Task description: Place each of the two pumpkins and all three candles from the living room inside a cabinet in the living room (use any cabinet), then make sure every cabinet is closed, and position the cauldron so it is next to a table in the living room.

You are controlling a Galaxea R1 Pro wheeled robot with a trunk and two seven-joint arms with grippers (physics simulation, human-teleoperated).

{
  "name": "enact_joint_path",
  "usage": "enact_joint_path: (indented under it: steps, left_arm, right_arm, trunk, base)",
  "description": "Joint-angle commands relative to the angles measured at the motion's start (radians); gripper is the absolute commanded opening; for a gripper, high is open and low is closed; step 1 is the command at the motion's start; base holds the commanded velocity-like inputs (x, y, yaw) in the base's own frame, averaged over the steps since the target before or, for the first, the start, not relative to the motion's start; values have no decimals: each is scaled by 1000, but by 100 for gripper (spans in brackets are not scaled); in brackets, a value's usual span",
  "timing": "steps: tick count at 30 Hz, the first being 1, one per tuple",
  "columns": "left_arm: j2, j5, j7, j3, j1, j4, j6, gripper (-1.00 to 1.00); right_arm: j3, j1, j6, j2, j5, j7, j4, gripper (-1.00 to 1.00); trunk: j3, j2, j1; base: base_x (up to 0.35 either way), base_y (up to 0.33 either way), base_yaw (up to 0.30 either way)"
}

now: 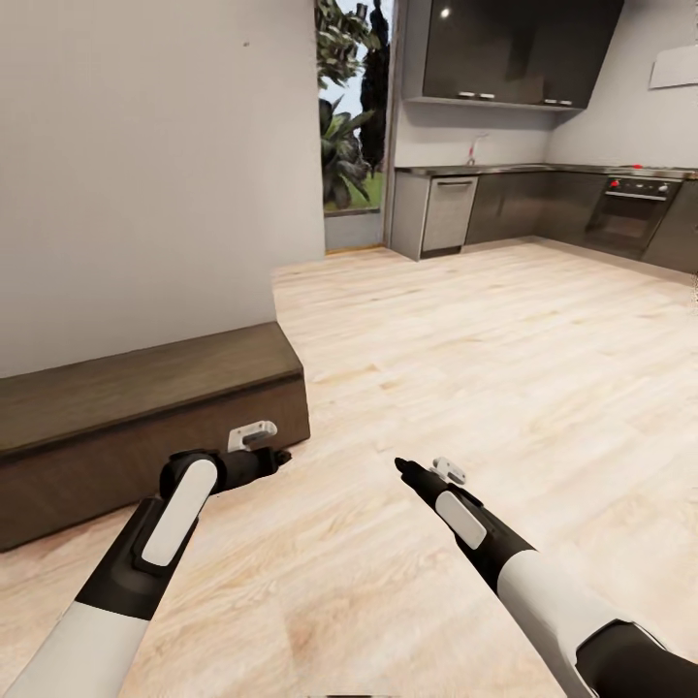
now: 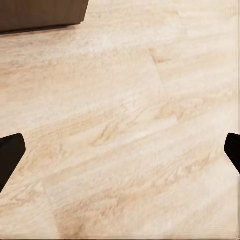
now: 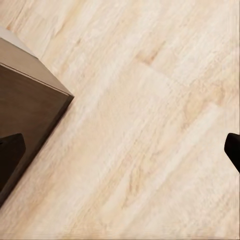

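1. The cabinet (image 1: pixel 145 417), a long low dark-brown wood unit, stands on the floor (image 1: pixel 465 368) against the grey wall (image 1: pixel 145 165) at the left of the head view. Its top is bare and its flat front sits flush and closed, so what it holds inside cannot be seen.
2. In the right wrist view a corner of the cabinet (image 3: pixel 27 100) shows, its top and one dark side meeting the pale wood floor (image 3: pixel 150 125). In the left wrist view its lower edge (image 2: pixel 40 12) shows, with floor (image 2: pixel 125 125) across the rest.
3. The left gripper (image 1: pixel 276 456) hangs low just in front of the cabinet's near end. Its jaws are spread wide, one dark fingertip (image 2: pixel 10 152) at each side of its wrist view, and they hold nothing.
4. The right gripper (image 1: pixel 412 472) hangs over open floor, well apart from the cabinet. Its jaws are also spread wide and empty, with a fingertip (image 3: pixel 10 155) at each side of its wrist view.
5. Far back is a kitchen: grey base units (image 1: pixel 504 204), a dark wall cupboard (image 1: pixel 514 48), an oven (image 1: pixel 630 208), all shut. A window (image 1: pixel 351 107) shows green plants.
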Motion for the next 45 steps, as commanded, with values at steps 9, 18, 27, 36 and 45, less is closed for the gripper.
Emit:
enact_joint_path:
  steps: [9,18,27,36,45]
  left_arm:
    - [1,9,13,-1,-1,-1,1,100]
    - [1,10,9,7,-1,-1,1,100]
    - [1,10,8,5,-1,-1,1,100]
    - [1,10,8,0,-1,-1,1,100]
    - [1,10,8,0,-1,-1,1,100]
  right_arm:
    - [5,-1,3,0,-3,-6,-2,100]
    - [5,-1,3,-2,-4,-5,-3,100]
    - [5,-1,4,-1,-3,-8,-3,100]
    - [5,-1,5,0,-3,-14,-2,100]
    - [7,-1,5,0,9,-15,-3,100]
  trunk:
    - [-1,0,-1]
    - [-1,0,-1]
    - [-1,0,-1]
    - [-1,0,-1]
    - [0,0,-1]
  base:
    - [-70,-242,0]
    - [238,118,0]
    - [-1,198,13]
    - [-311,5,244]
    - [-266,-158,289]
